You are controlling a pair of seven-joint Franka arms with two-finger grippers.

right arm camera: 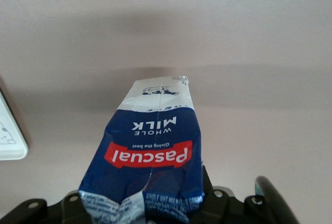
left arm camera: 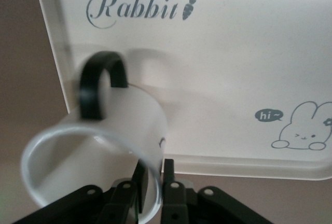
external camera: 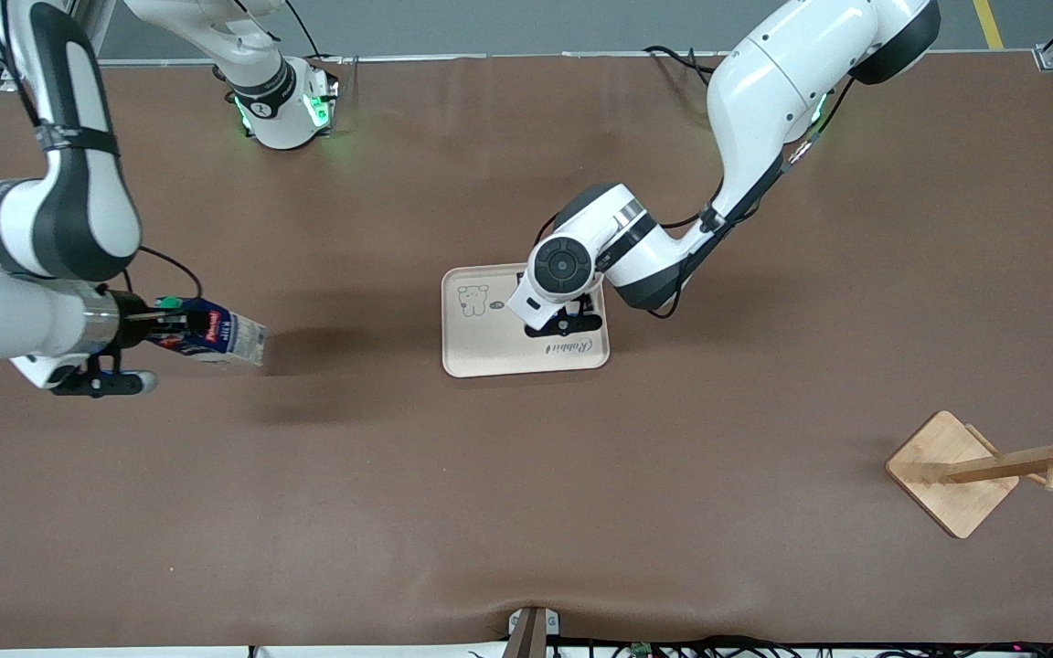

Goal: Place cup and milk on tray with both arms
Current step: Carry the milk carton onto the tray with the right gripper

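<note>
I have the left gripper [external camera: 572, 322] hovering over the tray [external camera: 481, 352], its jaws clenched on the rim of the cup [left arm camera: 98, 151]; in the left wrist view one finger sits inside the wall and one outside, and the cup hangs tilted with its open mouth toward the camera and its black handle [left arm camera: 98, 84] toward the "Rabbit" script. The cup looks raised above the tray's surface, though I cannot tell for sure whether it touches. From the front camera the cup itself is hidden under the left arm's wrist. The tray lies flat near the middle of the brown desk [external camera: 526, 512]. My right gripper [external camera: 161, 320] is up in the air over the desk toward the right arm's end, well apart from the tray, jaws clamped on the top end of the milk [external camera: 216, 334]. The carton hangs tipped over, almost level, its green cap [external camera: 172, 302] at the jaws and its pale base pointing toward the tray. A wooden rack [external camera: 974, 471] stands near the left arm's end, nearer to the front camera than the tray.
</note>
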